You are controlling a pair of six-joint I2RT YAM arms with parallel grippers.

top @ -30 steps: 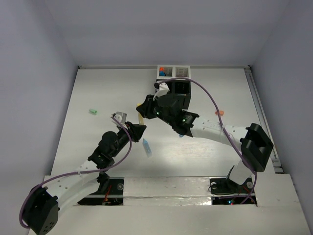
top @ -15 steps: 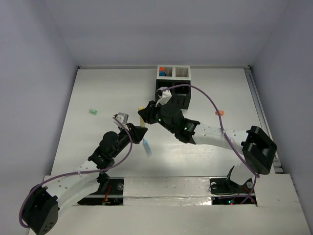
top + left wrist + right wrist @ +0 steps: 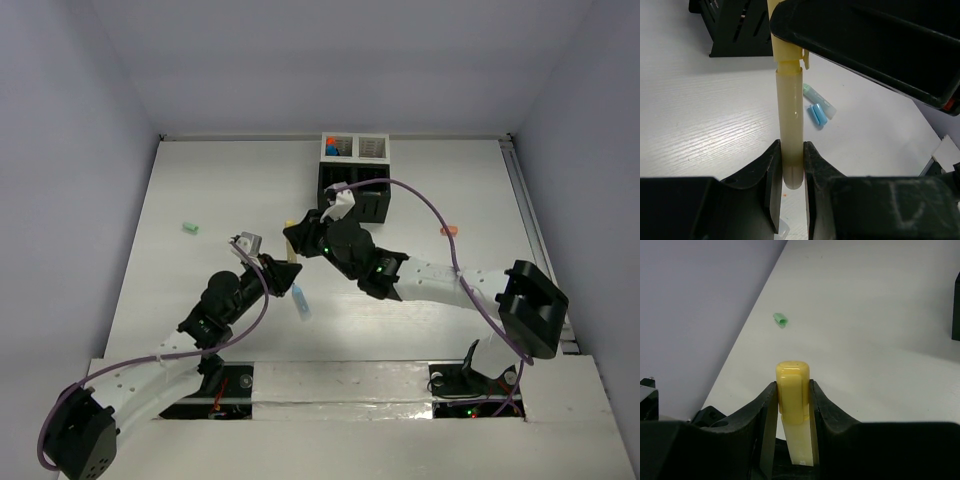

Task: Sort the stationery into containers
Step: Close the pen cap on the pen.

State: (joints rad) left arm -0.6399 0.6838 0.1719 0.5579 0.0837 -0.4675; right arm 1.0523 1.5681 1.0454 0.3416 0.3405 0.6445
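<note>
From above, the left end effector (image 3: pixel 281 271) and right end effector (image 3: pixel 296 243) share a yellow highlighter (image 3: pixel 291 260) above the worktop, near-left of the organizer (image 3: pixel 352 190). The left wrist view shows the barrel end clamped. The right wrist view shows the cap end gripped, so this is likely a handover: one end effector must release.

The yellow highlighter (image 3: pixel 790 115) is smooth plastic, and its cap (image 3: pixel 792 382) looks shiny. The table (image 3: pixel 700 120) is white and mostly dull, with thin lines like wood grain. The left gripper (image 3: pixel 791 165) is black plastic, dull and a bit scratched.
</note>
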